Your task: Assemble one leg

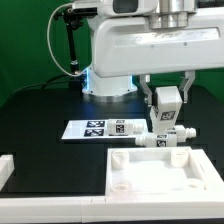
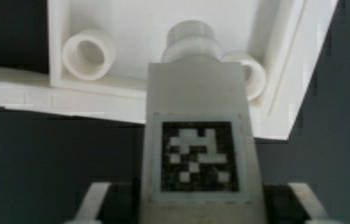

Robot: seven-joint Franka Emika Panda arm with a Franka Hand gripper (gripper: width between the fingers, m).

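My gripper [image 1: 166, 110] is shut on a leg [image 1: 166, 99], a chunky white post with a black-and-white tag, and holds it upright above the far edge of the large white square panel [image 1: 150, 157]. In the wrist view the held leg [image 2: 193, 110] fills the middle between the two fingers [image 2: 104, 200], tag facing the camera. Its narrow tip points at the inner floor of the panel [image 2: 127, 85], next to a round socket [image 2: 87, 55]. A second socket is partly hidden behind the leg. My gripper [image 2: 197, 208] shows only at the frame's edge.
Other white legs [image 1: 168, 135] lie on their sides on the black table just beyond the panel's far edge, under the gripper. The marker board [image 1: 103, 128] lies towards the exterior view's left of them. White frame pieces [image 1: 8, 168] line the table's left and front edges.
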